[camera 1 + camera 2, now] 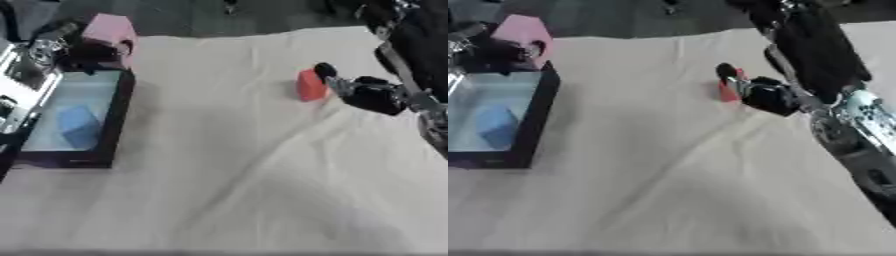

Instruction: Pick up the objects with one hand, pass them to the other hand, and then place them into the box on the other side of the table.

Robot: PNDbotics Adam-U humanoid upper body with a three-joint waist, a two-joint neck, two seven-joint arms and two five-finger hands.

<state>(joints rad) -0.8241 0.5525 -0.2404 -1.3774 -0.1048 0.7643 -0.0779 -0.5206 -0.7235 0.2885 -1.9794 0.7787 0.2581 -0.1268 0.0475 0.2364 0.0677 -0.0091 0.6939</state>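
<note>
A red block (309,85) stands on the cloth at the right. My right hand (374,95) reaches in from the right and is held well above the block's height, not touching it. At the far left my left hand (91,50) is curled round the lower part of a pink block (110,29), held over the far end of the dark-rimmed box (122,107). A blue block (79,125) lies inside the box.
A pale cloth (236,175) covers the table, with a few creases across the middle. The box lies along the left edge. My right forearm (842,125) stretches down the right side.
</note>
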